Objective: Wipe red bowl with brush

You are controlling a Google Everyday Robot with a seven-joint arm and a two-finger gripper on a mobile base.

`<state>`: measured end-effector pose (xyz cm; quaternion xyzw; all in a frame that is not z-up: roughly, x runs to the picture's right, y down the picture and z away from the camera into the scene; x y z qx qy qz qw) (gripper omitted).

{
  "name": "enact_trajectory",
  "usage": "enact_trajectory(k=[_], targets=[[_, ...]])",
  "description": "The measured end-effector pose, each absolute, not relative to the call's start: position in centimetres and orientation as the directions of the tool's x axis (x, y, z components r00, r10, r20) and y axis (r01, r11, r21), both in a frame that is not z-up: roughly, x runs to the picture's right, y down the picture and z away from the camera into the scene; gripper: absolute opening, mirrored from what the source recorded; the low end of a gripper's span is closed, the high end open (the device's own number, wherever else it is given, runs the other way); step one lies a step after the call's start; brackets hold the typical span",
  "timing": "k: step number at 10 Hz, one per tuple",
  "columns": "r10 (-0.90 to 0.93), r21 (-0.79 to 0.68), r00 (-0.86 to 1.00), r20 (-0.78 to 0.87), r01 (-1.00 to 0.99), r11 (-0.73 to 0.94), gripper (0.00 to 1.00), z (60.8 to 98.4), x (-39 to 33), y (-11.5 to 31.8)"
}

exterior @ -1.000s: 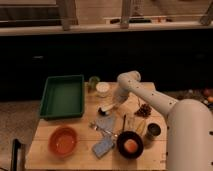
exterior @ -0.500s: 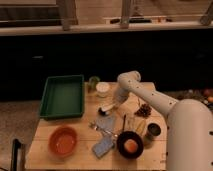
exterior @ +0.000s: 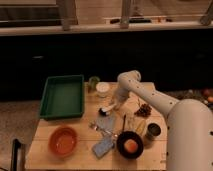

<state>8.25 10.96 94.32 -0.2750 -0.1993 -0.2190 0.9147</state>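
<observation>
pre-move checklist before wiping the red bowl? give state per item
1. Position: the tool is at the brush, mid-table: ok.
2. Grip on the brush: cannot tell.
3. Target: the red bowl is upright at front-left with nothing in it: ok.
4. Contact between brush and red bowl: not ok, they lie apart.
5. The green tray sits apart from the red bowl: ok.

You're getting a dim, amber scene: the wooden table (exterior: pixel 82 132) catches warm light, and everything behind it sinks near black. The gripper (exterior: pixel 112 106), low over mid-table, sits in that lit patch. There's a faint sheen inside the red bowl (exterior: pixel 63 141).
</observation>
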Motion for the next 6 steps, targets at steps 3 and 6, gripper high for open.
enact_trajectory(k=[3,6], targets=[[-0.292,-0.42,0.826,0.483,0.511,0.75,0.8,94.2,8.5,11.1],[-0.322,-0.407,0.83,0.455,0.515,0.755,0.8,92.6,9.3,9.7]])
